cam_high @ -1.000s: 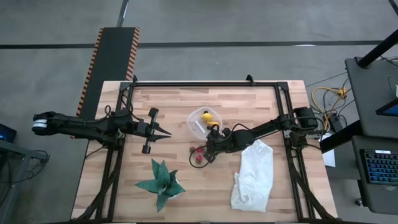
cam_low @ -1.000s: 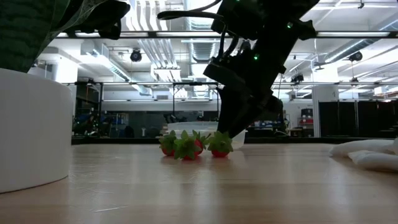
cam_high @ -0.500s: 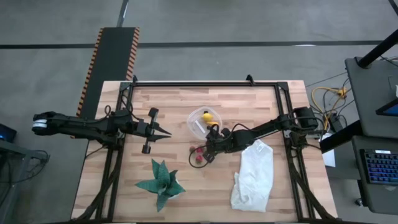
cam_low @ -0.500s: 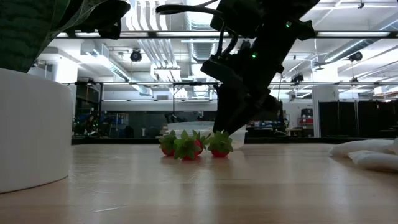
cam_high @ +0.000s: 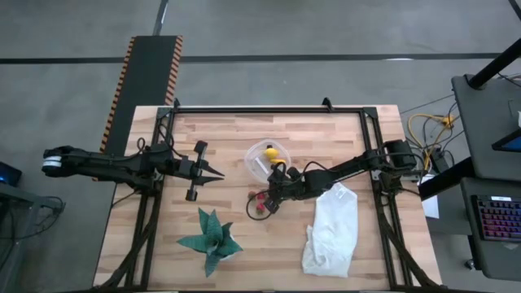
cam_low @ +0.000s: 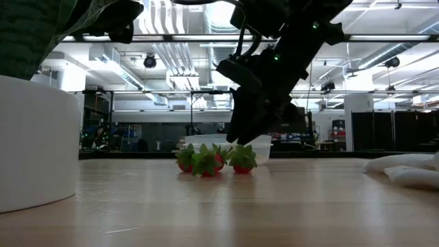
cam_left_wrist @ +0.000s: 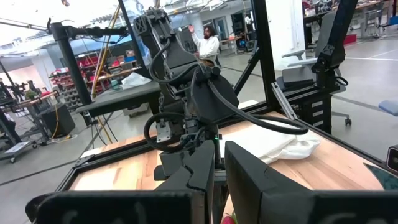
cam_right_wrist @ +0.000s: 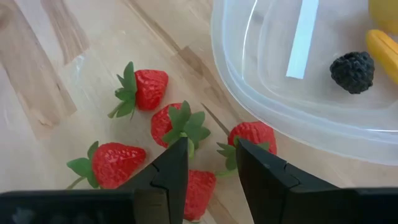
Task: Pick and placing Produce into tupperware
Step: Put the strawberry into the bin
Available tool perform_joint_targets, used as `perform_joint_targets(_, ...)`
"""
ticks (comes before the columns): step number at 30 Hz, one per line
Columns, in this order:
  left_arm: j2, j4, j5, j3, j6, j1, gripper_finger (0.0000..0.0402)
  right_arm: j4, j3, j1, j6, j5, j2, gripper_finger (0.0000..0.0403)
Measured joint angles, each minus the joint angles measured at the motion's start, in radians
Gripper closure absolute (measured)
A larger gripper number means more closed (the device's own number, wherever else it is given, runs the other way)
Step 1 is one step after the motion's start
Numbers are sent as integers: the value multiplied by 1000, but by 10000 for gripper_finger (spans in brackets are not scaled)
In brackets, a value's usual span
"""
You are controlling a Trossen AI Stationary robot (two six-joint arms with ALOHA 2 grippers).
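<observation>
My right tool (cam_high: 272,195) has crept toward the heap of small red strawberries with green leafy caps (cam_right_wrist: 163,134) over the last second. Seen from counter height, the wrist has swung further across, and its tip now hangs just above the berries (cam_low: 210,159) instead of beside them. Nothing else has moved: the berries lie where they lay, and the clear, rounded-square plastic tub with a white mark (cam_high: 265,159) is untouched.

The right tool's two dark fingers (cam_right_wrist: 166,171) are slightly spread with nothing between them. Through my wrist camera the gap lines up with the middle berry of the cluster, with another berry just past the other finger. No contact with any berry shows yet. So I judge I am lining up a pick, not closing yet.

The tub sits just beyond the berries, its rim (cam_right_wrist: 292,121) near the closest one. It already holds a yellow lemon-like piece (cam_high: 272,151) and a dark, bumpy ball (cam_right_wrist: 352,71), so part of the job looks done and the strawberries are what remains on the wooden counter (cam_high: 244,130).

The berries crowd one another, so coming down on one may nudge its neighbours.

My left tool (cam_high: 213,172) waits well off on its own side of the counter, fingers pressed nearly together and holding nothing.
</observation>
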Motion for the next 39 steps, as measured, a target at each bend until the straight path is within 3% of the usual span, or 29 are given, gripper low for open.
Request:
perform_joint_targets(20,0,-1,0,0,2,0,377,66,-28,0,-34,0,1,276)
perform_joint_targets(31,0,0,0,0,2,0,377,61,-32,-13,-38,1,1,204)
perform_joint_targets(39,0,0,0,0,2,0,377,37,-26,-20,-42,1,1,178)
